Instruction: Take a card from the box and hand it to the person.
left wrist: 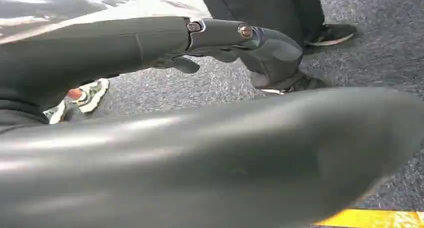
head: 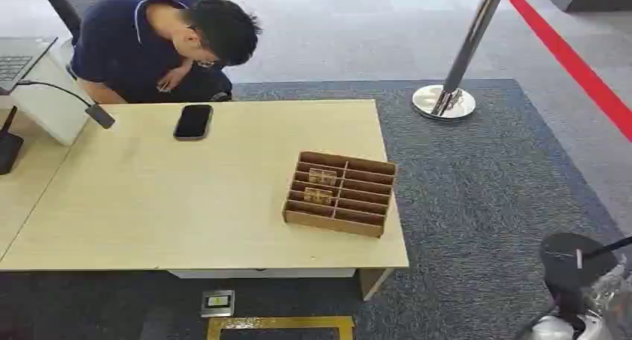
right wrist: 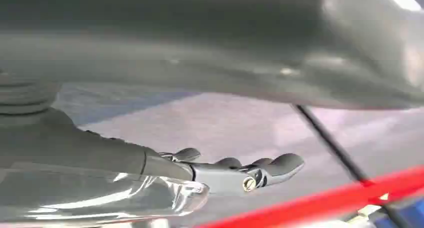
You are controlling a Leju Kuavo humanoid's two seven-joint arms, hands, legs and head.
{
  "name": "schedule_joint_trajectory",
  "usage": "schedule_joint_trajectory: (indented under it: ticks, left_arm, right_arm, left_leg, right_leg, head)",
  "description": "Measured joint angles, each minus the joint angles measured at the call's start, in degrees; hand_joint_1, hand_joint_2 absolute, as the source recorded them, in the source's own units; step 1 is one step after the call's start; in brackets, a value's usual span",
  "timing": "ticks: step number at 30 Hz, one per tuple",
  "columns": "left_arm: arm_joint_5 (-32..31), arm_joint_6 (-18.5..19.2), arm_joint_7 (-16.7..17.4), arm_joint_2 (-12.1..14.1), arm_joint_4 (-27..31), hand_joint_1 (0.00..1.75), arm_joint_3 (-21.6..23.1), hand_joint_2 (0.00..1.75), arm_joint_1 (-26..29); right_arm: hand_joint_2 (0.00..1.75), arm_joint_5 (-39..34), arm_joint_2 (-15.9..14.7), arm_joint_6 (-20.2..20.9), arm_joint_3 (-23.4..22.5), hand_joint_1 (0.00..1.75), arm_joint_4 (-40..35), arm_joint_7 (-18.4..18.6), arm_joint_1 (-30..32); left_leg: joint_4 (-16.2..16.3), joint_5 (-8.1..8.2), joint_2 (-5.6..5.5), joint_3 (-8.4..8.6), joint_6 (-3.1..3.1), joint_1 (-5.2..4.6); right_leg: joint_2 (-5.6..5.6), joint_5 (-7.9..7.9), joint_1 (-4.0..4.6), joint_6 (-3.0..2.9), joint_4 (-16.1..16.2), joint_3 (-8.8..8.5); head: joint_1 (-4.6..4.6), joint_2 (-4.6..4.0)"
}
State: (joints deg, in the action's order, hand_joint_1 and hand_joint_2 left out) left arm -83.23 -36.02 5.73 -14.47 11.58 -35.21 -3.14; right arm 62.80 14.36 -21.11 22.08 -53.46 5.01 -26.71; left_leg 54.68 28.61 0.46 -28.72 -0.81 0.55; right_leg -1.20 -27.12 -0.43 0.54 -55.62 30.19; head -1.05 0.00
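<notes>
While both hands hang empty: slotted cardboard box [head: 340, 193] of small cards [head: 322, 177] on pale woodgrain table [head: 149, 198].

No text, label, brand, number or sign can be read anywhere: the small printed cards [head: 322, 177] standing in the brown compartmented cardboard box [head: 340, 194] near the light wooden table's [head: 149, 206] right edge carry markings too small to make out.
</notes>
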Motion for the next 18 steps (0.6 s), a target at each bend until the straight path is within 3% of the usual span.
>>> schedule_joint_trajectory:
  ticks: [18]
  left_arm:
    - [0.07,-0.02,0.02,0.0,0.0,0.0,0.0,0.0,0.0]
  right_arm:
    - [1.75,0.04,0.09,0.24,0.22,0.37,0.37,0.24,-0.24]
  left_leg:
    - [0.0,0.0,0.0,0.0,0.0,0.0]
  right_leg:
    - [0.0,0.0,0.0,0.0,0.0,0.0]
  head:
    - [0.0,0.0]
